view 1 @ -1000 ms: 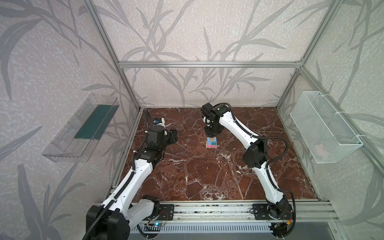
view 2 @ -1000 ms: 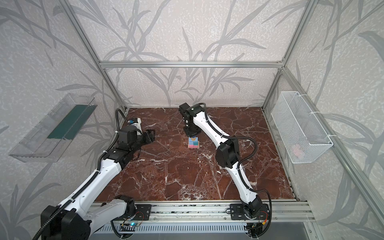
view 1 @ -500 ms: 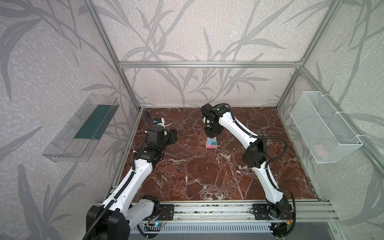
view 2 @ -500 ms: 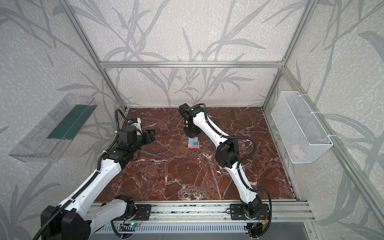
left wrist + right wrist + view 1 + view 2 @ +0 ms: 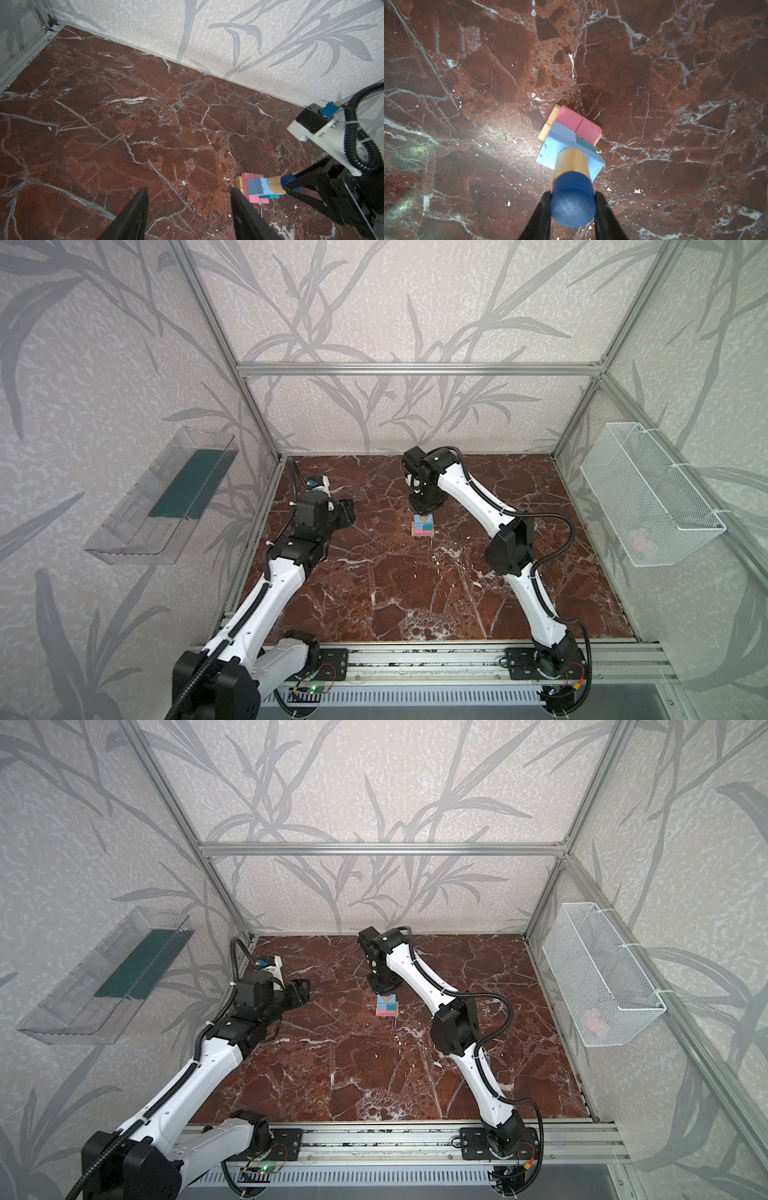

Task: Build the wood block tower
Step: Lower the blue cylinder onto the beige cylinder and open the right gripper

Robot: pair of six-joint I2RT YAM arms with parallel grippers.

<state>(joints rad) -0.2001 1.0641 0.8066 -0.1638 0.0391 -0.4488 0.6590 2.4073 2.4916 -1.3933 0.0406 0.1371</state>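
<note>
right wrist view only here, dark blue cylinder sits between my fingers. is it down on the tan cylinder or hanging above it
observer: down. In the left wrist view the dark blue cylinder meets the tan cylinder end to end, with no gap showing.
operator: where's the left gripper, near the stack
observer: no. In a top view the left gripper hangs open and empty, well to the left of the tower.
operator: how's my arm sitting over it
observer: in both top views the right gripper points straight down onto the tower's top.
</note>
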